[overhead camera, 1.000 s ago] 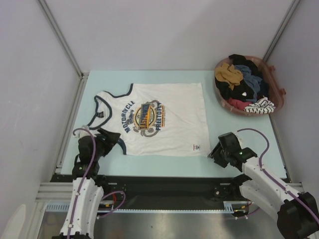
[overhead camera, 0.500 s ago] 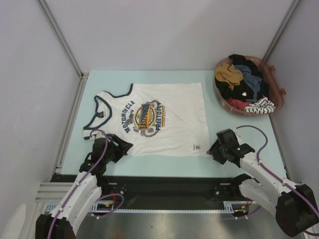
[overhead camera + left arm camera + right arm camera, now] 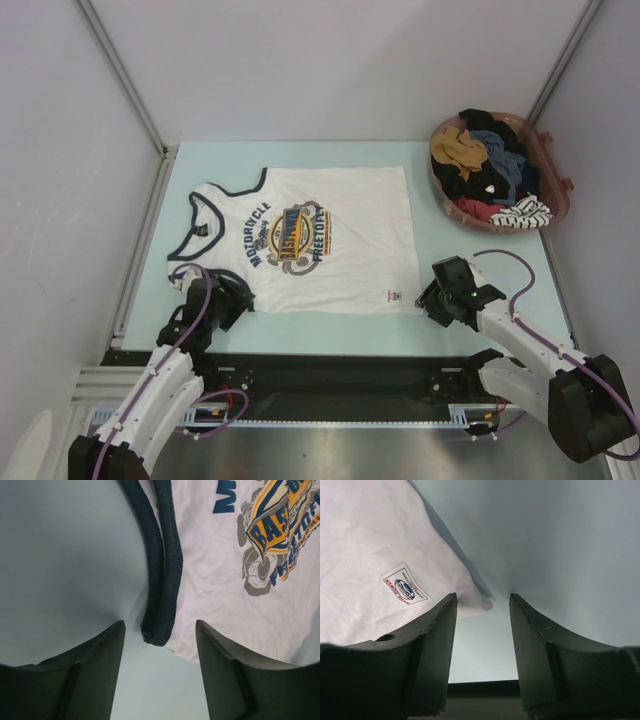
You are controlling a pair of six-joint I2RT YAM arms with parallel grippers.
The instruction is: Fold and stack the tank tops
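**A:** The white tank top (image 3: pixel 330 240) lies flat and unfolded on the table (image 3: pixel 300 155), print up. Its navy trim (image 3: pixel 162 580) ends right in the gap of the left gripper (image 3: pixel 159 625), whose jaws stand apart and grasp nothing.

**B:** And the right gripper (image 3: pixel 482 597)?

**A:** Its jaws are also released. The hem corner (image 3: pixel 480 601) pokes just into the gap, nearer one finger, and the care label (image 3: pixel 405 585) sits well outside it.

**B:** So both bites look shallow. If the jaws clench here, the right could nip only the tip of the corner, and that would slide out on the lift.

**A:** The left might catch just the trim (or a single layer), letting front and back part.

**B:** One side slipping would skew the fold. Fingers dragging along the table could also bunch the cloth ahead of them.
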